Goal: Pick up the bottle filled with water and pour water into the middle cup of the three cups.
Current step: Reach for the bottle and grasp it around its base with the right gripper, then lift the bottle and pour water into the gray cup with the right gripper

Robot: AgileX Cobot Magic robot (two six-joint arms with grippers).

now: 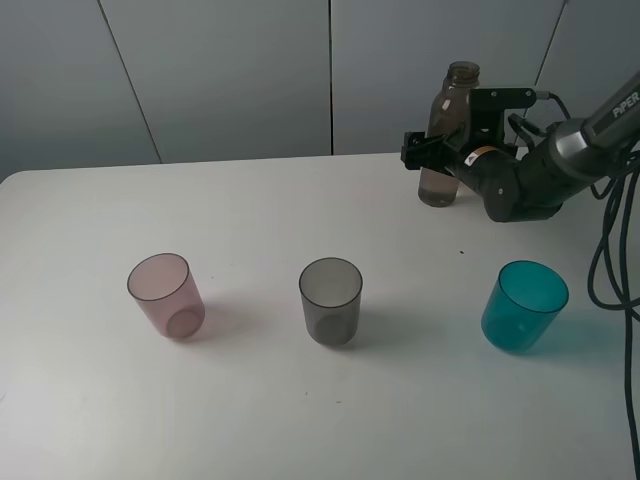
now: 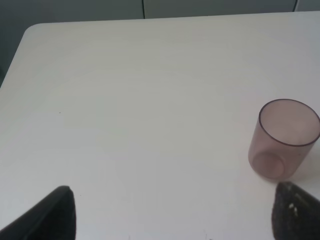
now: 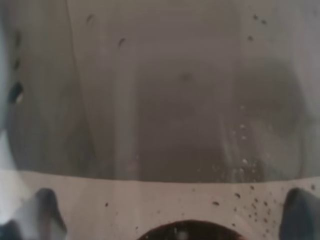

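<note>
The smoky brown-grey bottle point(image 1: 457, 100) stands upright, uncapped, at the back right of the white table point(image 1: 250, 210). My right gripper point(image 1: 432, 152) is open, with its jaws on either side of the bottle's lower body. In the right wrist view the bottle point(image 3: 165, 100) fills the frame between the two fingertips point(image 3: 46, 207). The three cups stand upright in a row near the front: pink point(image 1: 166, 295), smoky grey middle cup point(image 1: 331, 300), teal point(image 1: 524, 305). My left gripper point(image 2: 172, 202) is open and empty over the table, close to the pink cup point(image 2: 284, 140); it does not show in the high view.
The table's back edge runs just behind the bottle, with a grey panelled wall point(image 1: 230, 70) beyond it. Black cables point(image 1: 610, 250) hang at the right edge beside the teal cup. The table's rounded far corner point(image 2: 30, 32) shows in the left wrist view.
</note>
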